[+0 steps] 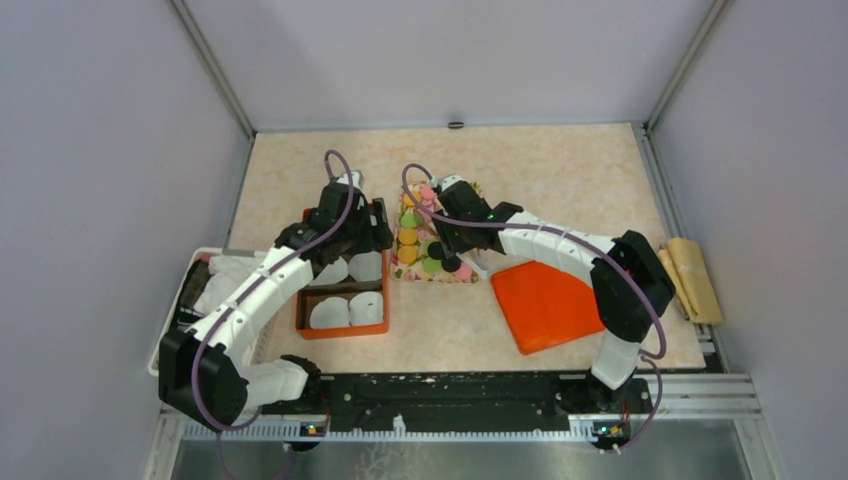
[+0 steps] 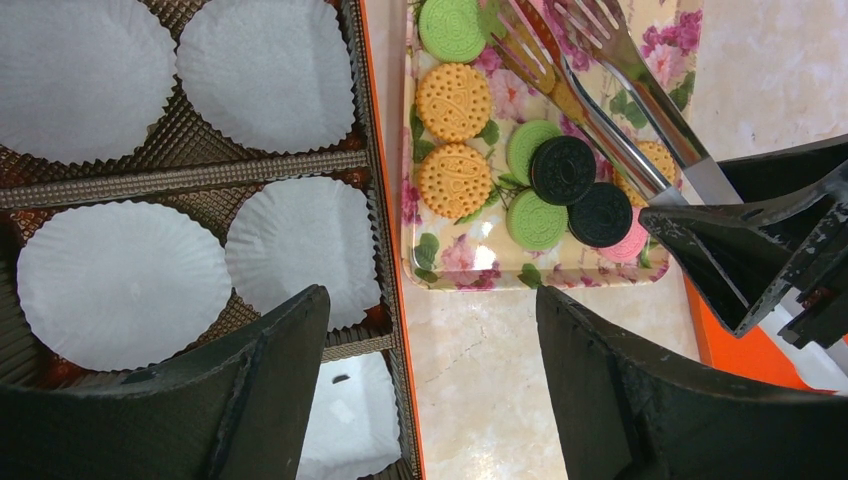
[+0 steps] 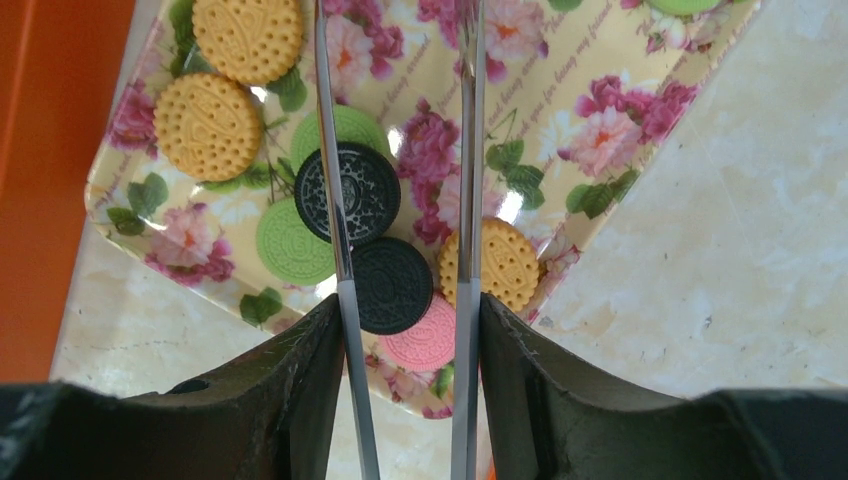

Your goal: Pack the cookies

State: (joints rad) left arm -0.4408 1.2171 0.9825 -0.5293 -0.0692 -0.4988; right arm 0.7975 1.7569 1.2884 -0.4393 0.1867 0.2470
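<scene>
Seeing, from the top camera, the cookies (image 1: 410,240) lying on a floral tray (image 1: 405,272). Finding an orange box (image 1: 340,333) just left of that tray, holding white paper liners (image 1: 330,312) in its compartments. Noting a flat orange sheet (image 1: 545,305) lying to the tray's right.

Looking through the left wrist camera and finding the left gripper (image 2: 430,300) spread wide, grasping nothing, hanging over pale marbled tabletop (image 2: 480,400) beside the tray's near corner. Seeing fluted liners sitting in pairs on a ribbed brown insert (image 2: 180,175). Spotting orange, green, black and pink discs bunched on the tray's glossy surface, with shiny metal tongs (image 2: 650,95) stretching over them, fork-like tips pointing toward the tray's far end.

Looking through the right wrist camera and finding the right gripper (image 3: 405,310) closing on the tongs, both thin arms standing between dark fingers (image 3: 280,400). Seeing one arm crossing a black cookie, the other crossing the rim of an orange one. Noting two embossed black discs overlapping, the nearer one resting partly on a pink one, greens tucked beneath, dotted orange biscuits lying toward the tray's left edge.
</scene>
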